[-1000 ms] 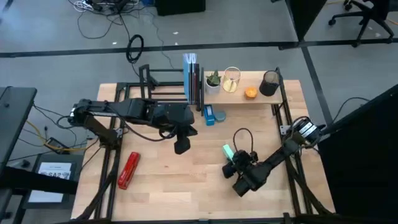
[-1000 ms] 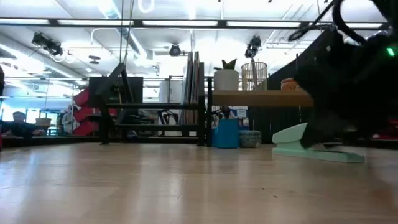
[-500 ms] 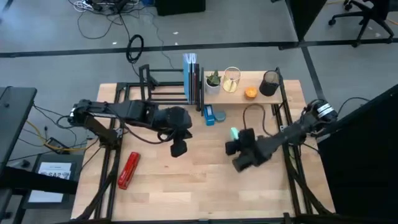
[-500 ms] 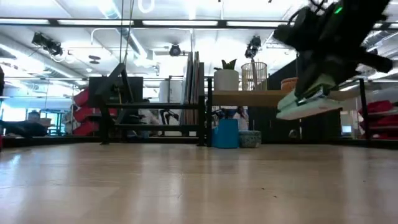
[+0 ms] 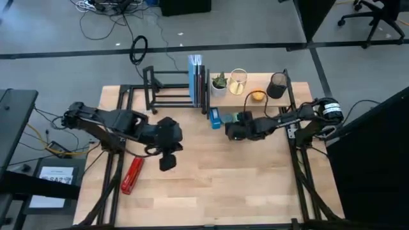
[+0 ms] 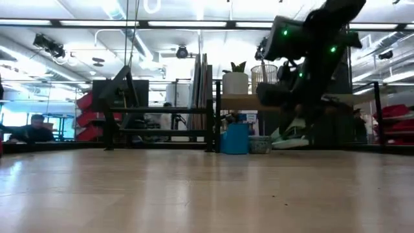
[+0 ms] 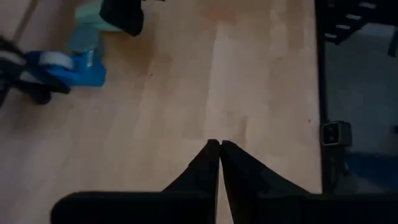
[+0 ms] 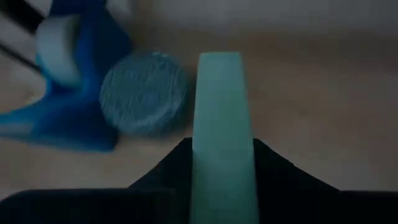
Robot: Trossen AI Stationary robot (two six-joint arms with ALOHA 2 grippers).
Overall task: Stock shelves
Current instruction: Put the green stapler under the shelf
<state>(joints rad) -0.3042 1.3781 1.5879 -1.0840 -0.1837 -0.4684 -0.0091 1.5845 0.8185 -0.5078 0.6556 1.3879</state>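
Now right tool [image 5: 238,121], mint stapler [image 8: 222,137] moved shelfward

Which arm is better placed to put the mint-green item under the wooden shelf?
Right. The right gripper already holds the mint-green item beside the wooden shelf; the left gripper is shut, empty, mid-table.

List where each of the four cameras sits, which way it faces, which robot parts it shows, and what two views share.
High view: overhead, facing straight down; shows both arms, the wooden shelf, the black rack and a red object.
Low view: at tabletop height, facing level toward the shelves; shows the right arm.
Left wrist view: on the left arm, facing the tabletop; shows the left gripper, shut and empty.
Right wrist view: on the right arm; shows the right gripper holding a mint green object.
Shared: both wrist views show the blue tape dispenser.
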